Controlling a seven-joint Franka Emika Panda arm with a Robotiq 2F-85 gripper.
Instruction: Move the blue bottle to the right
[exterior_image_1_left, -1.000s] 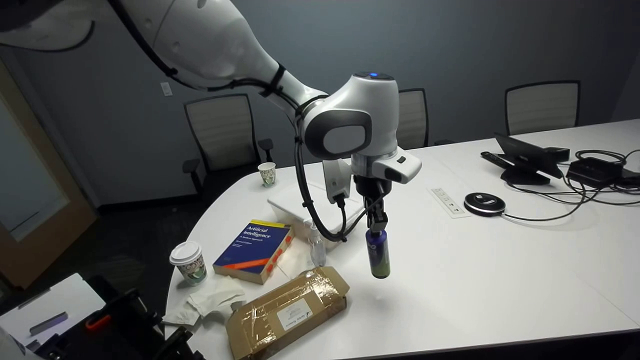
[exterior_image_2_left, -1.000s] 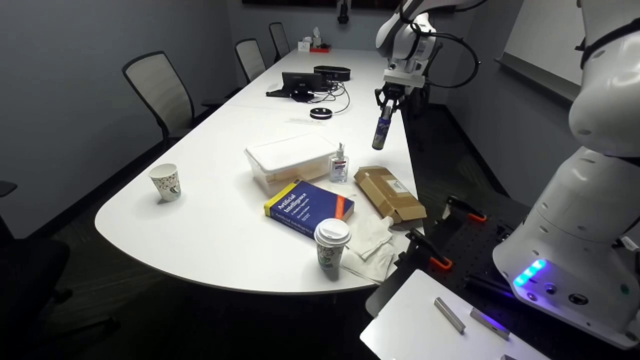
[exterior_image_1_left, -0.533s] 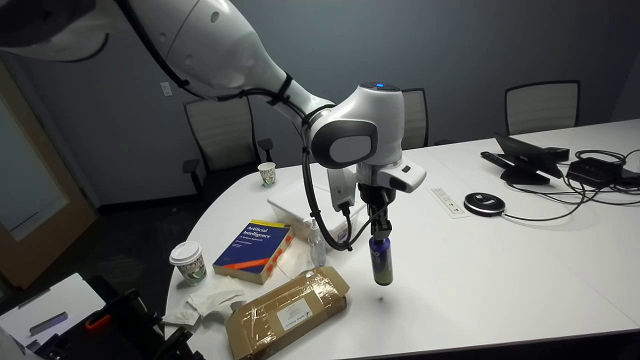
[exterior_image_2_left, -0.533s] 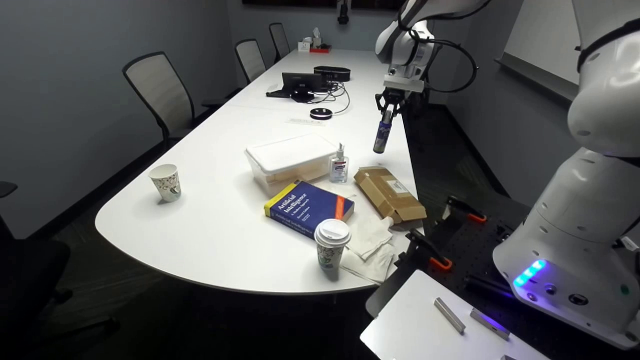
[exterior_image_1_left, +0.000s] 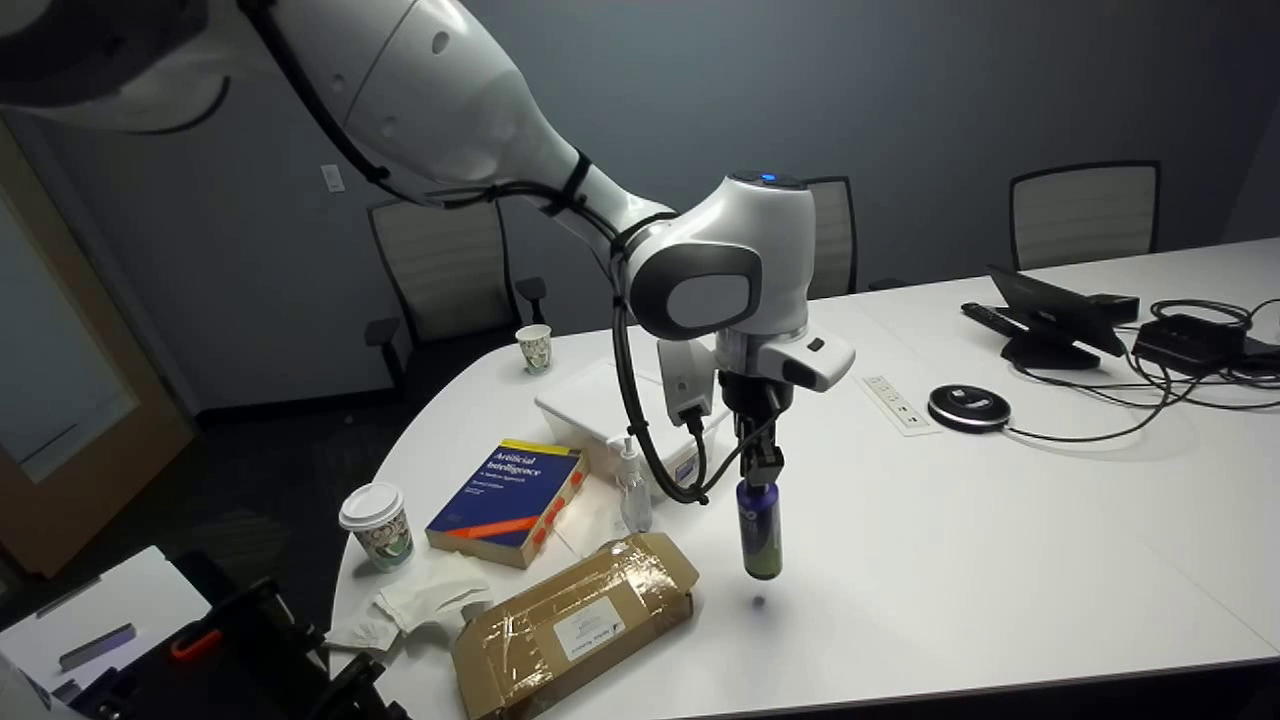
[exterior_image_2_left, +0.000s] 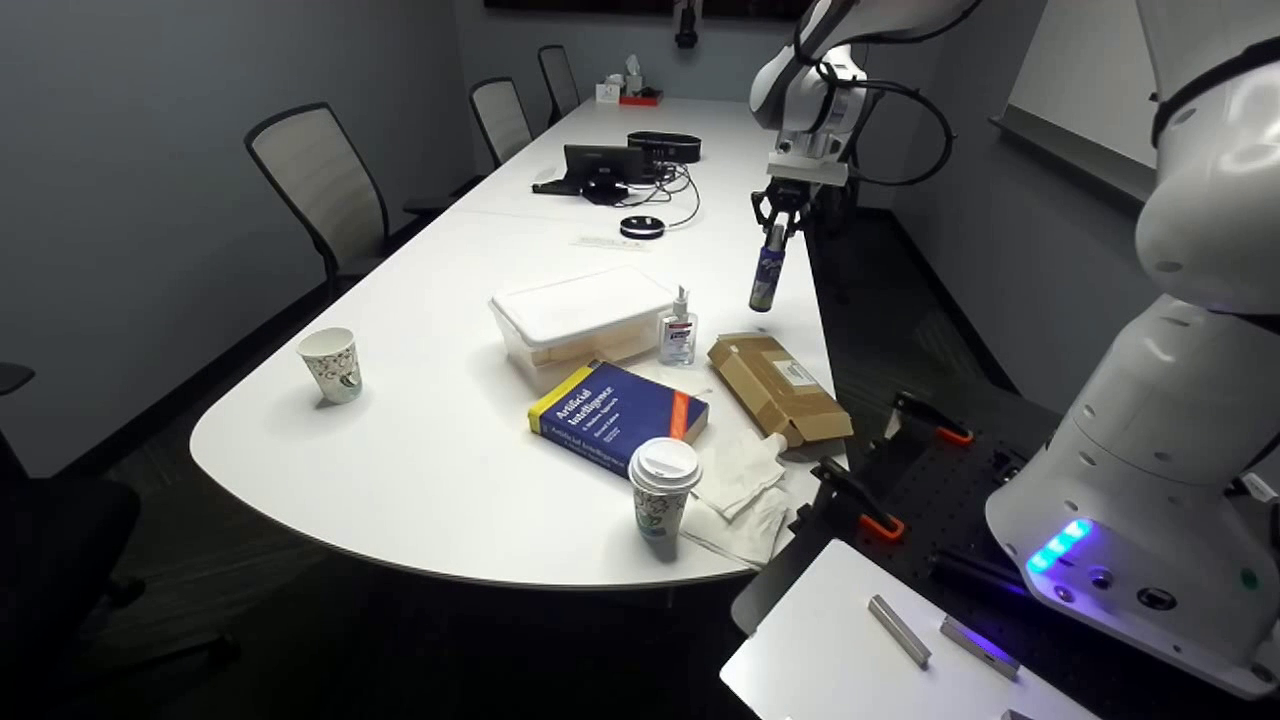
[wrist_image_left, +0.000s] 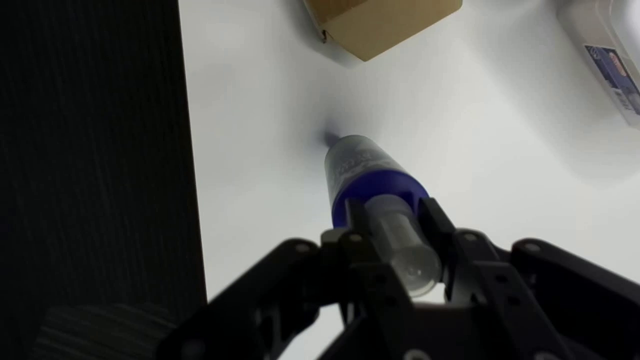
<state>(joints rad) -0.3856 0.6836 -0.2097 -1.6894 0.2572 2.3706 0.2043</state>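
Gray walls (exterior_image_1_left: 950, 90) are rising behind the white tabletop (exterior_image_1_left: 1000, 560), where a brown box (exterior_image_1_left: 580, 622) and a blue book (exterior_image_1_left: 510, 495) are lying. Two fingers (wrist_image_left: 434, 217) of the pincer (wrist_image_left: 394, 215) are pinching the whitish cap (wrist_image_left: 401, 245) of the blue bottle (exterior_image_1_left: 760, 535) from both sides, with just the cap's width between them. Leaning a little, the bottle is hanging just above the tabletop, near one end of the box.

- The arm (exterior_image_1_left: 480, 110) was smooth and white.
- Black straps (exterior_image_1_left: 572, 182) held its black cables (exterior_image_1_left: 625, 365).
- The base (exterior_image_2_left: 1130, 490) bore a blue light (exterior_image_2_left: 1058, 546).
- The fingers (wrist_image_left: 436, 217) were black.
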